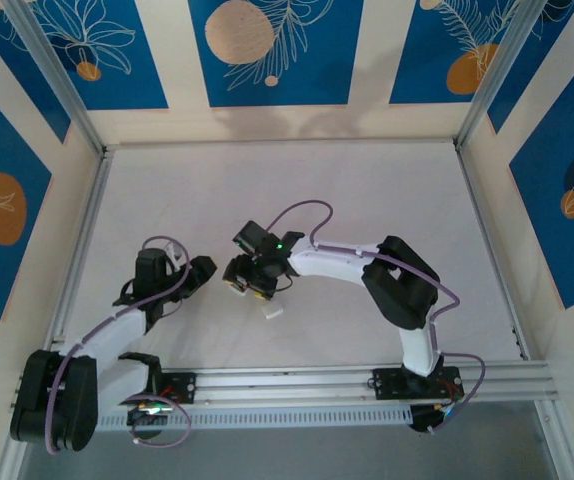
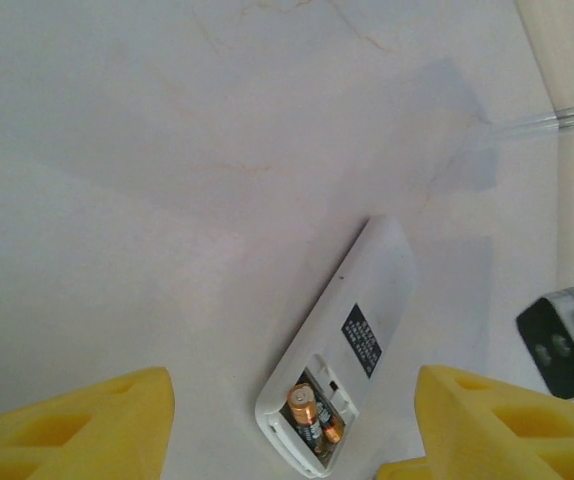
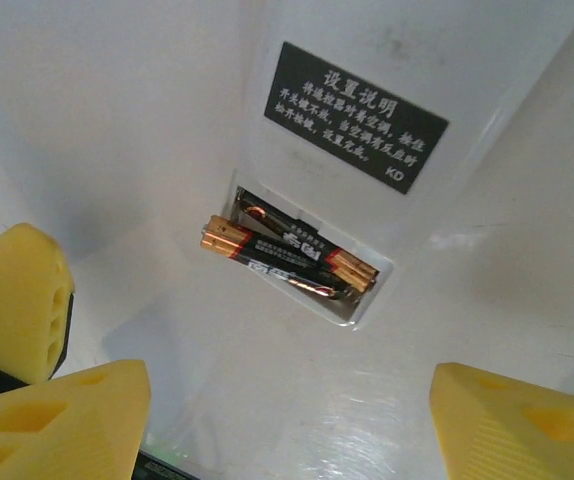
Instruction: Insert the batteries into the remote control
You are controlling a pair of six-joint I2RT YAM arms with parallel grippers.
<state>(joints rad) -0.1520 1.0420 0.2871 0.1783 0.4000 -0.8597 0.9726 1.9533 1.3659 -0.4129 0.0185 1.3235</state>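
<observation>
Arms bent inward, left claw spread, right claw spread

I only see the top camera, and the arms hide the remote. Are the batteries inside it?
Observer: Yes, both batteries lie in the remote control's open compartment.
Operator: Is a gripper holding one?
Observer: No, the right gripper is open above them, holding nothing.
Operator: Which side faces up?
Observer: The back, with a dark label of white print.
</observation>
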